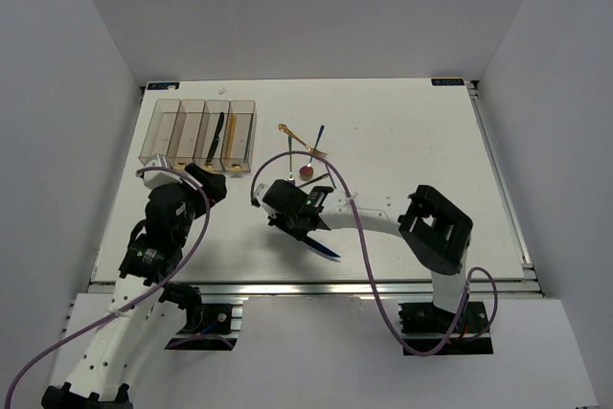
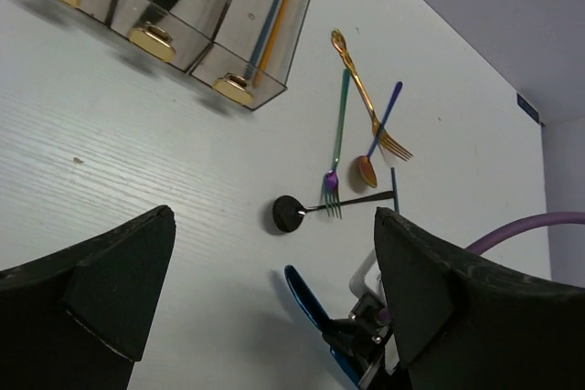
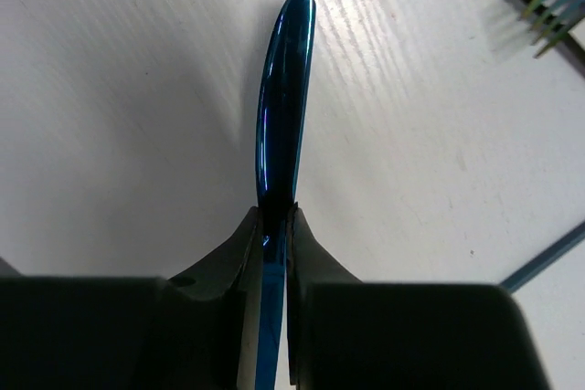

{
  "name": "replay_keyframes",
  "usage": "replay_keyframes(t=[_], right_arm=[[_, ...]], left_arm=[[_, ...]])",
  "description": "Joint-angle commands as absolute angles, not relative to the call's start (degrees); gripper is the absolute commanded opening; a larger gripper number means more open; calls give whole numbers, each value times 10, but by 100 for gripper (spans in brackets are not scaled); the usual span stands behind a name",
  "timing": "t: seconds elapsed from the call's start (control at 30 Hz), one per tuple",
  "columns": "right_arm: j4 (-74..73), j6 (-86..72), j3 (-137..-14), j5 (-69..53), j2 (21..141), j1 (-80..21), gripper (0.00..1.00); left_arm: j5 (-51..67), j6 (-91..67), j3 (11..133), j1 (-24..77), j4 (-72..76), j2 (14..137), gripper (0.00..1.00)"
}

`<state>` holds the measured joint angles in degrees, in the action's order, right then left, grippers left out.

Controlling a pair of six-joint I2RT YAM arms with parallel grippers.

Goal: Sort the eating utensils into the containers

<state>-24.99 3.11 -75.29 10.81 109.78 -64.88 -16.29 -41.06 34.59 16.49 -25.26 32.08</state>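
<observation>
My right gripper is shut on a shiny blue knife and holds it just above the white table, near the middle front. The knife also shows in the left wrist view. My left gripper is open and empty, just in front of the containers. One bin holds a black utensil, the rightmost an orange chopstick. On the table lie a black spoon, a green fork, a gold fork and a blue-handled spoon.
A thin blue stick lies beside the black spoon's handle. The loose utensils cluster right of the bins. White walls enclose the table on three sides. A purple cable loops over the right arm.
</observation>
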Motion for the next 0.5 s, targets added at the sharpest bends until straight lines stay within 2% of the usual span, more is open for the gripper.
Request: replay_keyframes(t=[0.0, 0.13, 0.33, 0.47], right_arm=[[-221, 23, -751, 109, 1042, -643, 0], [-221, 17, -748, 97, 1022, -638, 0], [-225, -14, -758, 86, 984, -628, 0], [-237, -4, -766, 73, 992, -623, 2]], left_arm=[[-111, -440, 348, 165, -223, 313, 98], [-110, -449, 349, 164, -228, 307, 98], [-18, -483, 311, 164, -153, 305, 98], [-51, -476, 310, 164, -183, 300, 98]])
